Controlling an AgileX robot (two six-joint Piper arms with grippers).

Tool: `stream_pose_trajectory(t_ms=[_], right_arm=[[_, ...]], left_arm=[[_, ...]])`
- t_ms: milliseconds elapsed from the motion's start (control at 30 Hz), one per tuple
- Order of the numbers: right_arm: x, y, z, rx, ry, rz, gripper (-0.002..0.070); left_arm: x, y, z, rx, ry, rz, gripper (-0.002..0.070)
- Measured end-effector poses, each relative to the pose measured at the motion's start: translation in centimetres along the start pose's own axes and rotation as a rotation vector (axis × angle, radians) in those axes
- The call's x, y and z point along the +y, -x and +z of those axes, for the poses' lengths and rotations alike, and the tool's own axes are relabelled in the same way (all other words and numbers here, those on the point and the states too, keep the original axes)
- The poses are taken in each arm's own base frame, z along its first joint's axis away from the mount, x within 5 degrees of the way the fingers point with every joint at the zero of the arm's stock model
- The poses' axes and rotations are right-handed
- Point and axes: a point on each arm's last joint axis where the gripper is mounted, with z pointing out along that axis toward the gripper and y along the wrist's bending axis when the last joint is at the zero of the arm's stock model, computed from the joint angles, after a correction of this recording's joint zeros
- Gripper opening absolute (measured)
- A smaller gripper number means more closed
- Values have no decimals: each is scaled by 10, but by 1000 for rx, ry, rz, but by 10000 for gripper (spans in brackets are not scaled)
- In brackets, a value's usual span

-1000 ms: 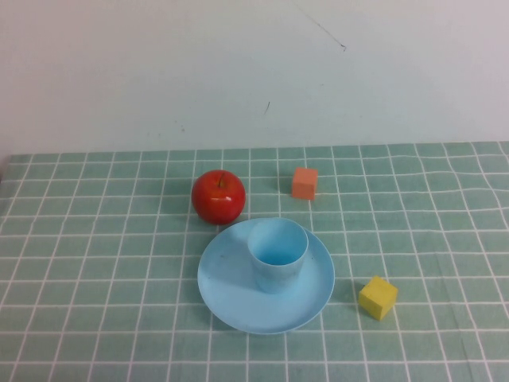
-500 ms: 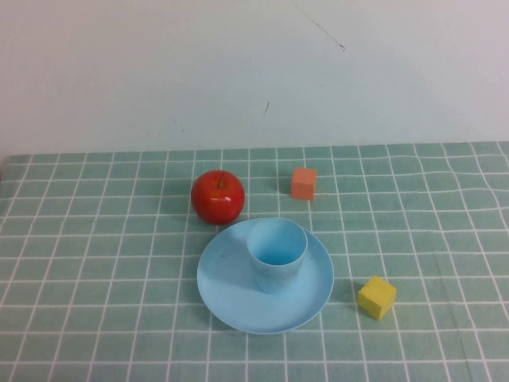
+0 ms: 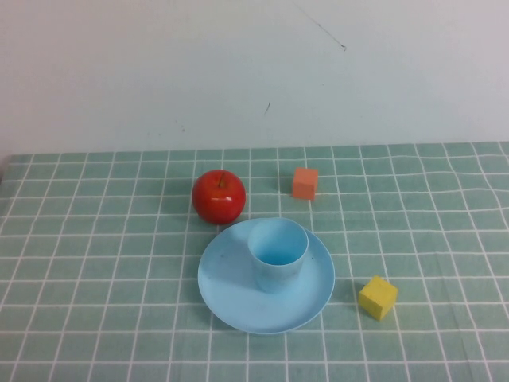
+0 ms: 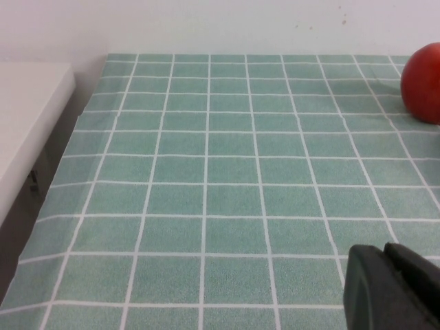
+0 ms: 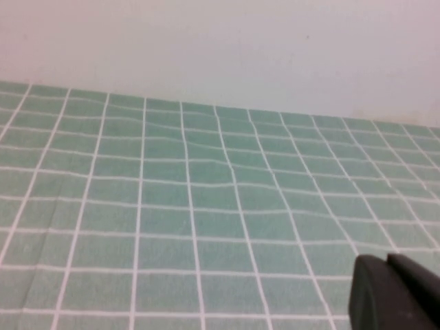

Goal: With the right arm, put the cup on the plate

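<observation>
The cup [image 3: 277, 255] is standing upright on the plate [image 3: 231, 294], near its middle, so the placement step is judged complete. Both arms are outside the high view: the left gripper [image 4: 395, 289] and the right gripper [image 5: 395, 292] are each showing only a dark corner in their own wrist views, and finger spread cannot be determined. No further move is judged necessary beyond parking the right arm, which is still moving.

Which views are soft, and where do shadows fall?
High view: even light, faint shadows beside the apple and yellow block. Left wrist view: sharp grid, left end effector blurred. Right wrist view: soft throughout, right end effector a dark blur.
</observation>
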Motion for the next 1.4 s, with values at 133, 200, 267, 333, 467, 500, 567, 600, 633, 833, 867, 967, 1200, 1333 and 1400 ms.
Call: stream_pose_trajectory(t_ms=[133, 200, 267, 333, 467, 500, 567, 600, 633, 833, 867, 967, 1200, 1333, 1400], right_arm=[[1, -8, 0, 86, 9, -11, -1], [2, -12, 0, 119, 14, -7, -1], [2, -12, 0, 125, 18, 0, -2], [3, -12, 0, 126, 25, 14, -2], [4, -12, 0, 124, 45, 7, -2], [5, -12, 0, 123, 48, 3, -3], [5, -12, 0, 122, 53, 2, -3], [5, -12, 0, 122, 54, 2, -3], [5, -12, 0, 122, 55, 7, -3], [5, -12, 0, 122, 56, 9, -3], [5, -12, 0, 122, 56, 9, -3], [5, -12, 0, 122, 56, 9, -3], [5, -12, 0, 122, 56, 9, -3], [5, -12, -1, 124, 56, 13, -3], [5, -12, -1, 125, 54, 45, -3]], left_arm=[[0, 0, 0, 0, 0, 0, -3], [0, 0, 0, 0, 0, 0, -3], [0, 0, 0, 0, 0, 0, -3], [0, 0, 0, 0, 0, 0, -3], [0, 0, 0, 0, 0, 0, -3], [0, 0, 0, 0, 0, 0, -3], [0, 0, 0, 0, 0, 0, -3], [0, 0, 0, 0, 0, 0, -3], [0, 0, 0, 0, 0, 0, -3], [0, 0, 0, 0, 0, 0, -3], [0, 0, 0, 0, 0, 0, -3], [0, 0, 0, 0, 0, 0, -3], [0, 0, 0, 0, 0, 0, -3], [0, 0, 0, 0, 0, 0, -3], [0, 0, 0, 0, 0, 0, -3]])
